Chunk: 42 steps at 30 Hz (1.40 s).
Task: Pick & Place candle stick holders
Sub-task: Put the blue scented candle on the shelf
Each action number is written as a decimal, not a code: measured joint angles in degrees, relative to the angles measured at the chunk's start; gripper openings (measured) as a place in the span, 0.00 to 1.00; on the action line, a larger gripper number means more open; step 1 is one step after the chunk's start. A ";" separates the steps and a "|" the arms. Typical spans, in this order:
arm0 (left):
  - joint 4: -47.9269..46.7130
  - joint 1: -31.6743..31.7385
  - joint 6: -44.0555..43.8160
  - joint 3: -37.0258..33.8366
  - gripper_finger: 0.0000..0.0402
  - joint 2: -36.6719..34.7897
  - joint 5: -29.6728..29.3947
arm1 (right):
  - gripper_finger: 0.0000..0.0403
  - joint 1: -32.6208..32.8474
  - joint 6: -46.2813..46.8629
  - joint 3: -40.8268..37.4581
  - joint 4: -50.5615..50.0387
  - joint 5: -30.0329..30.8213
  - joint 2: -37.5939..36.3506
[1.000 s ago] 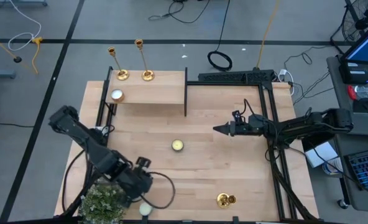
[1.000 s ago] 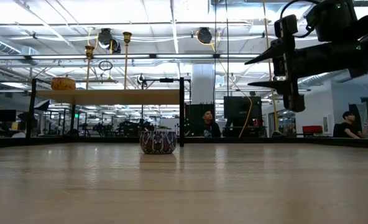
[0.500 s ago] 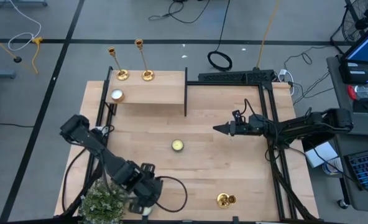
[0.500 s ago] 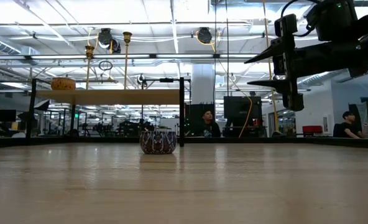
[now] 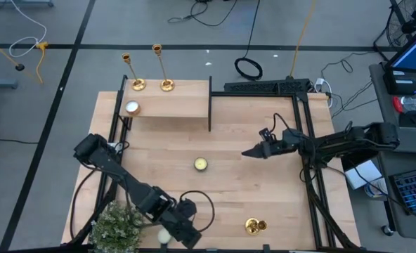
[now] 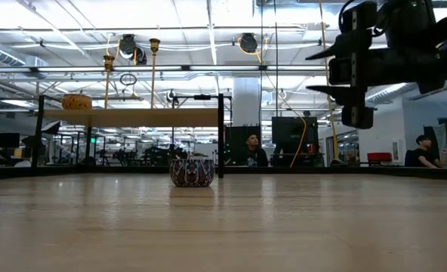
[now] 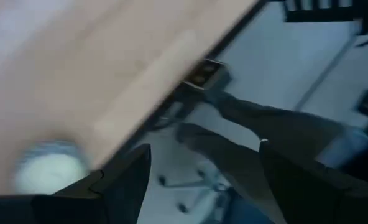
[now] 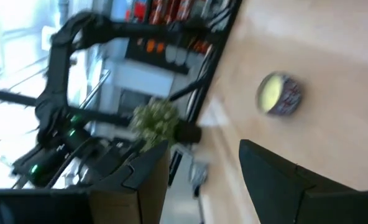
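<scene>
- Wooden table [image 5: 250,190] filled the middle of the high view, with grey floor and cables all around it.
- Two candle stick holders [image 5: 161,70] stood upright on the raised shelf [image 5: 180,105] at about 11 o'clock, likely because that was where they belonged.
- A third gold holder [image 5: 254,225] sat low on the table at about 5 o'clock, so it probably had yet to go up.
- The left gripper [image 5: 183,232] was at about 7 o'clock, just beside a white candle [image 5: 164,237]; its fingers were apart and held nothing.
- The right gripper [image 5: 254,151] hung above the table at about 3 o'clock, open and empty.
- Only the low view showed the patterned candle tin [image 6: 192,171] from the side and people sitting far behind.
- Only the high view showed the third holder.
</scene>
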 joint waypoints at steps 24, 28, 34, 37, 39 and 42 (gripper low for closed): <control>-0.95 -4.37 -49.52 -0.01 0.81 4.16 -1.27 | 0.48 0.00 -1.98 0.00 2.57 -10.48 -0.17; -1.09 -4.44 -50.20 -0.02 0.81 7.40 4.85 | 0.48 0.00 -1.56 0.00 2.56 -10.49 -0.17; -9.89 -4.76 -50.59 4.39 0.81 9.92 3.40 | 0.48 0.00 -1.80 0.00 1.76 -11.22 -0.17; -19.45 -4.78 -50.73 9.26 0.81 10.59 2.85 | 0.48 0.00 -1.76 0.00 1.52 -11.82 -0.17; -26.17 -5.19 -51.25 12.36 0.81 10.87 2.91 | 0.48 0.00 -1.73 0.00 1.08 -11.92 -0.15; -30.54 -5.92 -52.07 14.80 0.81 11.01 3.29 | 0.48 0.00 -1.56 0.00 1.20 -11.92 -0.15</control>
